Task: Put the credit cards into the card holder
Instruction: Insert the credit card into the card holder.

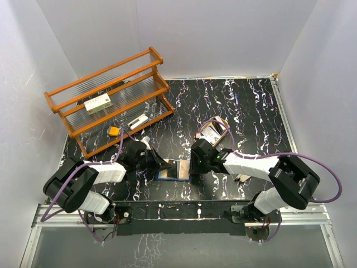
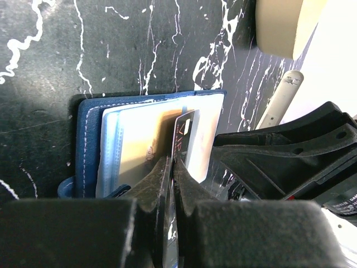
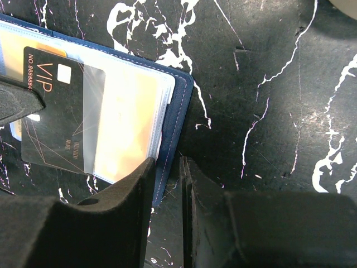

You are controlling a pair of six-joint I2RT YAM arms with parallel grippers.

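Insertion of a dark card (image 3: pixel 53 120) into the card holder (image 2: pixel 89 139), which lies open on the marbled table (image 3: pixel 268 84) between the two arms. The left gripper (image 2: pixel 171 164) is pressed together on the card's near end. It pinches the card thin-edge between its fingers so that the free end can lead into a pocket. Seen from the right wrist, that end already sits under the clear sleeve, while the half bearing "VIP" is outside. A gold card (image 3: pixel 131 120) shows through the same sleeve.

The right gripper (image 3: pixel 167 162) stands narrowly parted astride the holder's navy outer edge and appears to nip it. This is probably to stop the holder sliding as the card is pushed toward that side.

Room: the pocket mouth faces the left arm, and travel is bounded by the stitched edge where the right fingers sit. Bare table lies beyond that edge. The wooden rack (image 1: pixel 111 100) and the tray (image 1: pixel 222 124) stand well apart from the work.
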